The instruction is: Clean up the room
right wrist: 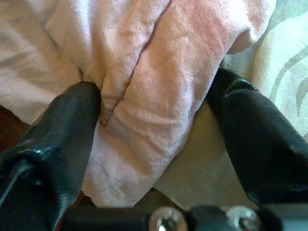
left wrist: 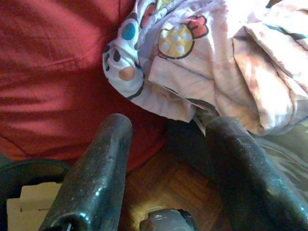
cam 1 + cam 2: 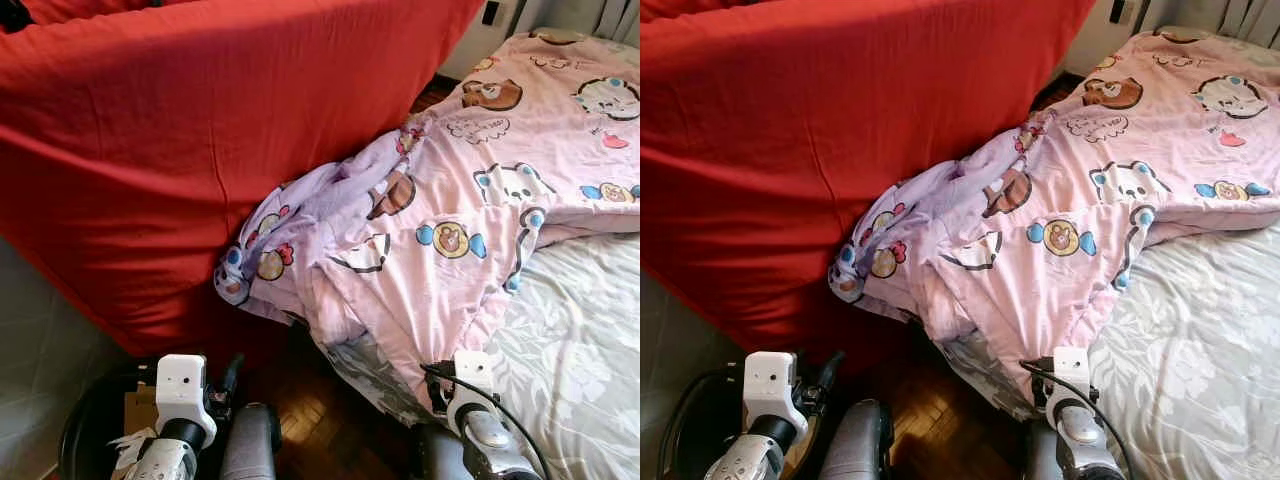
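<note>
Bed (image 3: 580,360) beside a red cover (image 3: 180,150): a pink quilt (image 3: 450,210) is straddled at its hem by the open right gripper (image 1: 154,125); the left gripper (image 2: 168,144) is spread, empty, above wood floor (image 3: 320,420).

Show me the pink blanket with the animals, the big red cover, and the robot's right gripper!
pink blanket (image 3: 520,130), left eye view, on its spread top.
red cover (image 3: 200,120), left eye view, on its broad front.
right gripper (image 1: 159,110), right wrist view, midway between the fingertips, around a blanket fold.
</note>
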Tool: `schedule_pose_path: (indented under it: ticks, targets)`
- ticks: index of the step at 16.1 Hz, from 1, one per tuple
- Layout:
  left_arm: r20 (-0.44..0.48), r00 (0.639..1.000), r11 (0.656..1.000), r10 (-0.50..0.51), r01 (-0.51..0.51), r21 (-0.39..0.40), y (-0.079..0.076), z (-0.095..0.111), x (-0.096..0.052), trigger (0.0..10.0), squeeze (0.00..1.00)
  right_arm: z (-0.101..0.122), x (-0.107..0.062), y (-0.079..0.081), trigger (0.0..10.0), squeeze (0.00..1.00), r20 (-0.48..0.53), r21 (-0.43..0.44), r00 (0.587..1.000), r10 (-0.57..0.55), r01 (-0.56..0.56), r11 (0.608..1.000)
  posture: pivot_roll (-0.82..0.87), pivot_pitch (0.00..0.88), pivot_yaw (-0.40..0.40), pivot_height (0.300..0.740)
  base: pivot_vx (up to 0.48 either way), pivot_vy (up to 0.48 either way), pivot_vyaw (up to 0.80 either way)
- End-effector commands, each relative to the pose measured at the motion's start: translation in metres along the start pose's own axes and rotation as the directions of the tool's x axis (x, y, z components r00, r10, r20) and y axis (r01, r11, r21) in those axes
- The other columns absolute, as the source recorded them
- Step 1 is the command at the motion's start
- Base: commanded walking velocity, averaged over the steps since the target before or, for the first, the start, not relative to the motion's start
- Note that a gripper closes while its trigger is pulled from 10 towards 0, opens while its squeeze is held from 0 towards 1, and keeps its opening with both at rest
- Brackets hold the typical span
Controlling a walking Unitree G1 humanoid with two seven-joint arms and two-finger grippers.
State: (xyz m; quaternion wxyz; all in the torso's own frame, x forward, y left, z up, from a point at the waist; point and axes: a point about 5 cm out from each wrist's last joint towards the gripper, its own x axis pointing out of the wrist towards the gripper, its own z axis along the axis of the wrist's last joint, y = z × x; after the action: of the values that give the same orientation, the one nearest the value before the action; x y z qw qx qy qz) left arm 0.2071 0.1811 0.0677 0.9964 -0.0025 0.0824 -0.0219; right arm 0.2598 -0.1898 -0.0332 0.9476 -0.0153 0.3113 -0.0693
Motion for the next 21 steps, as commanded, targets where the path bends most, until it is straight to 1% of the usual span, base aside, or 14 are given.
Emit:
schedule_pose_path:
  ticks: [1,5,9,13,15,17,20,21]
  targets:
    - [-0.012,1.0,1.0,0.0,0.0,-0.008,0.0,-0.001,-0.004,10.0,0.0,-0.018,-0.004,-0.004,0.0,0.0,-0.075,0.01,0.997,-0.02,0.021,1.0,0.18,0.204,0.033,0.601,0.0,0.0,0.0]
    - [-0.021,1.0,1.0,0.01,-0.01,-0.006,0.001,-0.001,-0.006,10.0,0.0,-0.016,-0.004,0.01,0.0,0.0,-0.061,0.033,0.997,0.042,-0.04,0.999,0.18,0.219,0.03,0.601,0.0,0.0,0.0]
    - [-0.034,0.999,1.0,0.016,-0.017,-0.006,0.002,-0.004,-0.008,10.0,0.0,-0.018,-0.005,0.019,0.0,0.0,-0.064,0.022,0.994,0.087,-0.086,0.996,0.18,0.22,0.027,0.601,0.0,0.0,0.0]
    - [-0.036,0.999,1.0,0.016,-0.017,-0.009,0.001,-0.005,-0.008,10.0,0.0,-0.02,-0.006,0.02,0.0,0.0,-0.067,0.022,0.993,0.094,-0.093,0.995,0.18,0.215,0.027,0.601,0.0,0.0,0.0]
    - [-0.038,0.999,1.0,0.016,-0.016,-0.009,0.001,-0.006,-0.006,10.0,0.0,-0.019,-0.006,0.022,0.0,0.0,-0.067,0.02,0.993,0.098,-0.097,0.995,0.18,0.206,0.028,0.601,0.0,0.0,0.0]
    - [-0.048,0.999,1.0,0.02,-0.02,-0.002,0.004,-0.011,0.002,10.0,0.0,-0.013,-0.004,0.024,0.0,0.0,-0.047,0.023,0.993,0.11,-0.11,0.994,0.17,0.168,0.029,0.601,0.0,0.0,0.0]
    - [-0.056,0.998,1.0,0.024,-0.024,0.003,0.006,-0.016,0.008,10.0,0.0,-0.009,-0.003,0.022,0.0,0.0,-0.033,0.026,0.994,0.106,-0.105,0.994,0.17,0.131,0.027,0.601,0.0,0.0,0.0]
    - [-0.066,0.997,1.0,0.031,-0.031,0.008,0.008,-0.022,0.014,10.0,0.0,-0.006,-0.002,0.02,0.0,0.0,-0.02,0.031,0.995,0.101,-0.1,0.994,0.16,0.098,0.024,0.601,0.0,0.0,0.0]
